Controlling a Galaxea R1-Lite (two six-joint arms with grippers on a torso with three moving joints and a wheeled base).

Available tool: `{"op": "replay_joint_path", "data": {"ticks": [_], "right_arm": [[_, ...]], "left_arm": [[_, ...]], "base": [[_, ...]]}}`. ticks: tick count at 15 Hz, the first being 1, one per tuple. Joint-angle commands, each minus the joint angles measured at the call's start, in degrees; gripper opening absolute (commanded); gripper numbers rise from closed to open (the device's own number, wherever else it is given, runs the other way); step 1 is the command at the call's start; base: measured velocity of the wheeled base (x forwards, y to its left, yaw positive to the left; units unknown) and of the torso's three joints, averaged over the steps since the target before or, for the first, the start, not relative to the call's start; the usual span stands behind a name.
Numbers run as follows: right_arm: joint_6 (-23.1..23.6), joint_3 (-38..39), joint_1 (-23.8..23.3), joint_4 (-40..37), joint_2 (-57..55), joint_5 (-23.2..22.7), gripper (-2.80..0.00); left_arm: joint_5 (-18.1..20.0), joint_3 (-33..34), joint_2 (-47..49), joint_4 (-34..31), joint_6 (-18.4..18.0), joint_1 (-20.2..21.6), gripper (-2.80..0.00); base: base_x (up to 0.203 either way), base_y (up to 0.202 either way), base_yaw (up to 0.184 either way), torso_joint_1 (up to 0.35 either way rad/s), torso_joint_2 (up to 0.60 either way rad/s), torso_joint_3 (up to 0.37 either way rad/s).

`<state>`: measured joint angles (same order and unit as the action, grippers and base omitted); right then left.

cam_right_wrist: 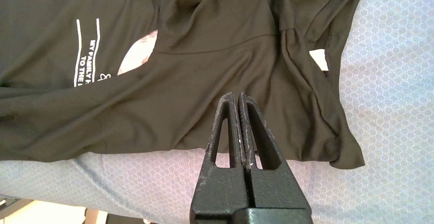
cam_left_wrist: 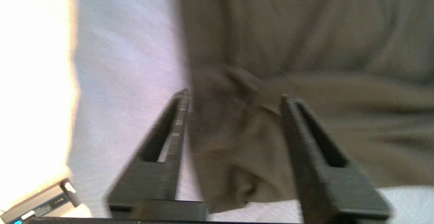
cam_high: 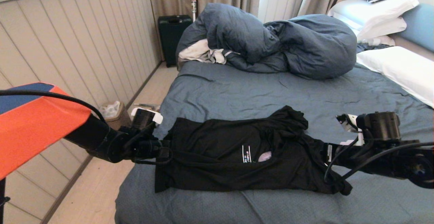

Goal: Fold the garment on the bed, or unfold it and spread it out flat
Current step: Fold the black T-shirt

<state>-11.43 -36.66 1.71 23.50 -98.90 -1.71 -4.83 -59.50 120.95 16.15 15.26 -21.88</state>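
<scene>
Garment point(cam_right_wrist: 210, 81): thin black knit cloth with a faint sheen, softly creased, carrying flat white printed lettering point(cam_right_wrist: 86, 52). Bed point(cam_right_wrist: 390, 122) sheet: matt slate-blue cloth with a fine honeycomb texture. Duvet point(cam_high: 271, 42): thicker matt blue cloth, puffy and rumpled. Pillows point(cam_high: 400, 66): smooth white cloth. Right end effector point(cam_right_wrist: 237, 96): matt black plastic fingers, scuffed and whitened along the inner edges. Left end effector point(cam_left_wrist: 234, 98): the same matt black plastic. Wall point(cam_high: 67, 47): pale grooved panelling, satin finish.
</scene>
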Motion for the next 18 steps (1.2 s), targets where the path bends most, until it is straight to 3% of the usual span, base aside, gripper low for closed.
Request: {"op": "replay_joint_path", "data": {"ticks": [1, 4, 5, 9, 12, 15, 18], "right_arm": [[-0.08, 0.01, 0.05, 0.14, 0.02, -0.05, -2.80], [-0.08, 0.27, 0.32, 0.07, 0.29, -0.14, -2.80], [-0.02, 0.90, 0.55, 0.14, 0.16, -0.11, -2.80], [0.39, 1.60, 2.72, 1.45, -1.51, -0.62, -2.80], [-0.04, -1.93, 10.52, 1.59, -7.60, 1.52, -2.80], [0.12, -8.04, 16.47, 1.25, -14.88, 4.42, -2.80], [0.18, -17.17, 22.84, 0.07, -22.12, 5.06, -2.80]], "left_arm": [[-0.08, 0.59, -4.67, 0.07, 0.11, 2.03, 0.00], [0.17, 5.55, -8.50, 0.19, 0.12, 1.36, 0.00], [0.03, 7.07, -8.80, 0.26, 0.12, -1.17, -2.80], [0.17, 9.99, -10.71, 0.26, 0.33, -9.44, -2.80], [-0.15, 6.94, -3.95, 0.44, -0.03, -13.60, -2.80], [-0.82, 2.30, 2.32, 0.71, -0.29, -14.77, -2.80], [-0.91, -2.78, 5.71, 0.59, -0.16, -12.66, -2.80]], "base": [[0.000, 0.000, 0.000, 0.000, 0.00, 0.000], [0.000, 0.000, 0.000, 0.000, 0.00, 0.000], [0.000, 0.000, 0.000, 0.000, 0.00, 0.000], [0.000, 0.000, 0.000, 0.000, 0.00, 0.000], [0.000, 0.000, 0.000, 0.000, 0.00, 0.000], [0.000, 0.000, 0.000, 0.000, 0.00, 0.000], [0.000, 0.000, 0.000, 0.000, 0.00, 0.000]]}}
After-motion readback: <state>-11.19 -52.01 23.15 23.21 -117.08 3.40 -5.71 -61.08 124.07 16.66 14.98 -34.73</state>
